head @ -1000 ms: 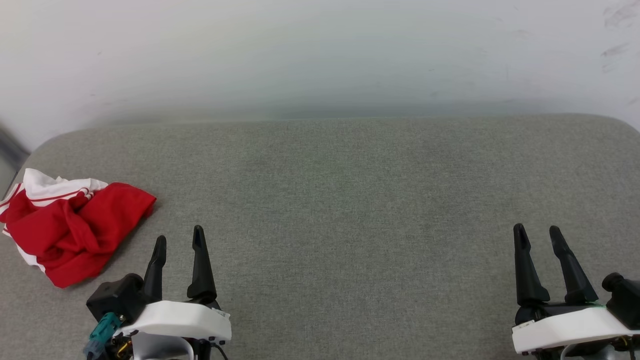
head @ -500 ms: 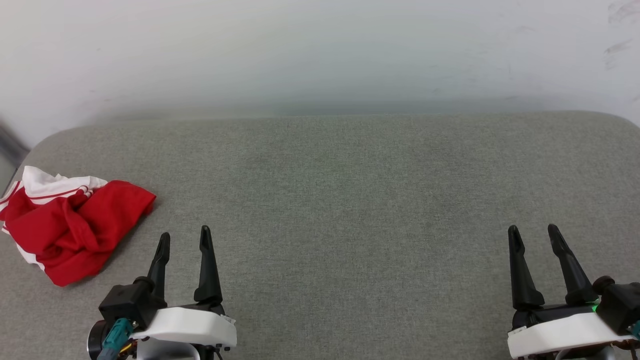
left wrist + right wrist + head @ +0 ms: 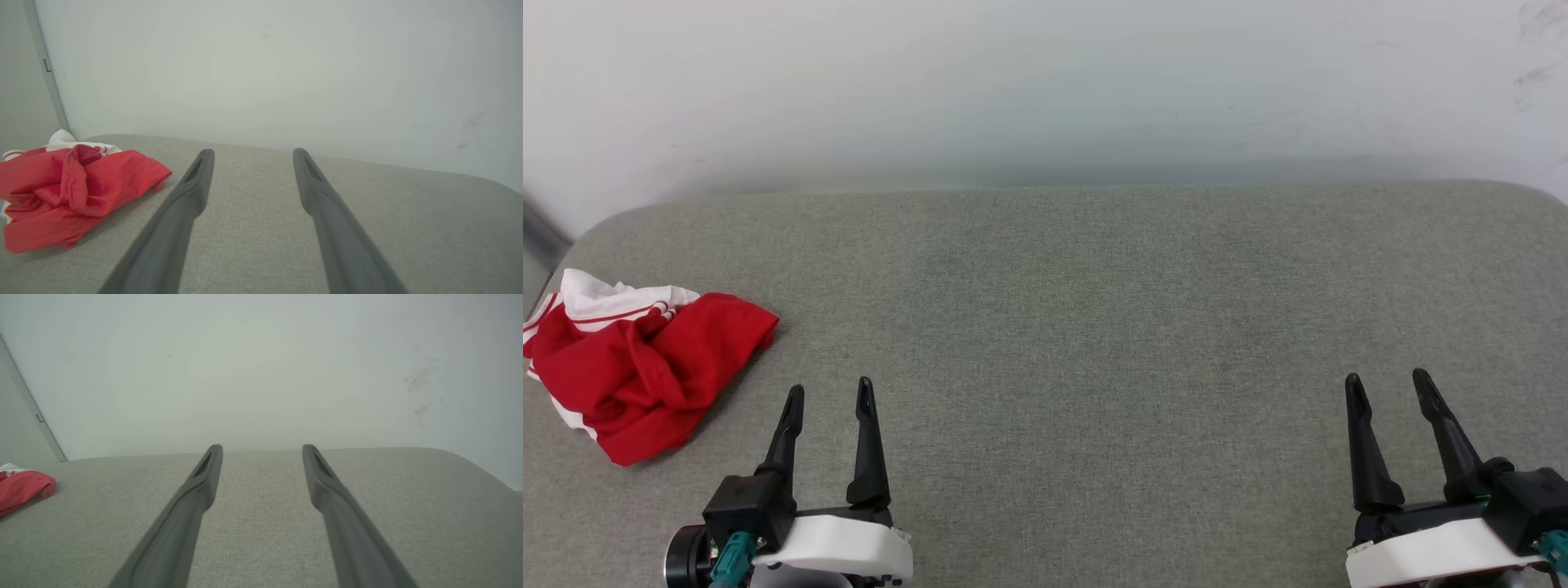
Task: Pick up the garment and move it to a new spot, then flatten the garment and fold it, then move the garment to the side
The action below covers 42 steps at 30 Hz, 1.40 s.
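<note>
Nothing done yet; garment [image 3: 645, 371] crumpled, untouched, at left of cushion [image 3: 1094, 327]; left gripper [image 3: 831, 388] near it, right gripper [image 3: 1387, 376] well apart, both parted, empty; pickup, flattening, folding, shifting all ahead.

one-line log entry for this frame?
phase: pre-grasp | garment: crumpled, far left on gray surface | left gripper: open, empty, short of garment | right gripper: open, empty
</note>
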Tool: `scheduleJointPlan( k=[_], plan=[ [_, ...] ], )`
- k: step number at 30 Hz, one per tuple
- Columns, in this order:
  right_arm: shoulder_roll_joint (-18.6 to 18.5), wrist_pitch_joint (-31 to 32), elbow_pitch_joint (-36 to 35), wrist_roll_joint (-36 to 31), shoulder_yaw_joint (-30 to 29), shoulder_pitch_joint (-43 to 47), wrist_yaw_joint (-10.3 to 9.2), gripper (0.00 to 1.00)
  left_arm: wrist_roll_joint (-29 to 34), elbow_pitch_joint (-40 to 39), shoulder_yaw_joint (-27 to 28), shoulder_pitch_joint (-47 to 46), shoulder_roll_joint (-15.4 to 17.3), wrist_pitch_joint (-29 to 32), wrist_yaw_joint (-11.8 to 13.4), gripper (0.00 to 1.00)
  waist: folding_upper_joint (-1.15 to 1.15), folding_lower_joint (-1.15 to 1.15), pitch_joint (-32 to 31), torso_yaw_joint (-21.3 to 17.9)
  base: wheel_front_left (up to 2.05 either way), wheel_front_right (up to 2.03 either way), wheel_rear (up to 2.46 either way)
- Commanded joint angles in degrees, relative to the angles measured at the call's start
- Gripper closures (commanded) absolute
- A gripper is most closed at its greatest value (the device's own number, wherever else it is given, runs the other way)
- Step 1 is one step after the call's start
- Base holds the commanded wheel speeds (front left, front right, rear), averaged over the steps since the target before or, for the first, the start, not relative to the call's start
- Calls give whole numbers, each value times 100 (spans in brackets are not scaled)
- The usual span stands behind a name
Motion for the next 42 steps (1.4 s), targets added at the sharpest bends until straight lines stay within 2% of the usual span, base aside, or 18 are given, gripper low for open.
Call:
scheduleJointPlan(
  k=[1, 12, 19, 29, 36, 42],
  plan=[
    [12, -43, -9, -103, 12, 75, 0, 0, 120, 5, 0, 43, 11, -45, -23, 0, 0, 0, -5, 1, 0, 0, 0],
    [13, -155, 16, -244, -4, 148, -1, 0, 432, 71, 19, 141, 12, -158, -17, 0, 0, 0, -33, 14, 0, 0, 0],
    [13, -149, 115, 32, -12, 163, -1, 0, 322, 140, 56, 150, 12, -150, -45, 0, 0, 0, -52, 14, 0, 0, 0],
    [13, -149, 148, 91, -17, 175, 0, 0, 273, 210, 63, 148, 12, -150, -72, 0, 0, 0, -63, 42, 0, 0, 0],
    [14, -149, 109, 71, -2, 188, -1, 0, 232, 231, 99, 99, 12, -150, -94, 0, 0, 0, -41, 222, 0, 0, 0],
    [14, -149, 95, 60, 0, 159, -1, 0, 230, 238, 127, 33, 11, -150, -95, 0, 0, 0, 21, 528, 0, 0, 0]
  ],
)
